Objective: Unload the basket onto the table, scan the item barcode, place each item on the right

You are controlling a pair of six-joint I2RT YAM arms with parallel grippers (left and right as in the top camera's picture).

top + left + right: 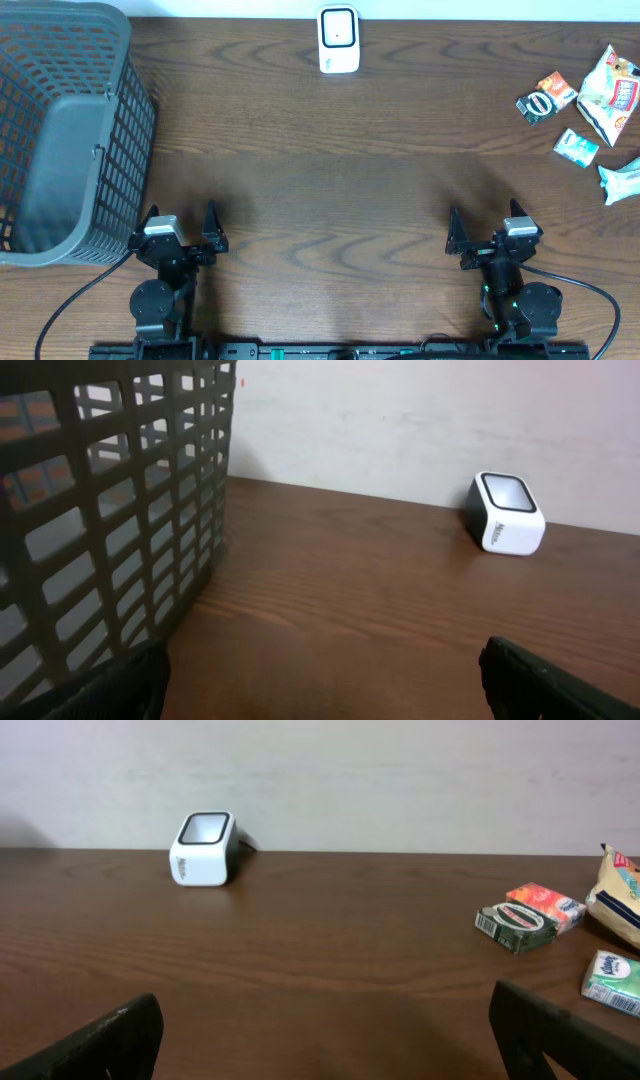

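Observation:
The white barcode scanner (339, 40) stands at the table's far edge, its dark window facing up; it also shows in the left wrist view (505, 513) and the right wrist view (205, 849). Several small packaged items lie at the far right: an orange and black pack (546, 97), a white and red bag (612, 95), a green and white pack (576, 147). My left gripper (182, 215) and my right gripper (485, 215) sit near the front edge, both open and empty. The wrist views show their jaws spread wide, left gripper (325, 680), right gripper (325, 1030).
A large grey mesh basket (60, 140) fills the left side, close to the left gripper, and shows again in the left wrist view (110, 510). A white wrapper (622, 178) lies at the right edge. Dark wood table (330, 170) spans between the arms.

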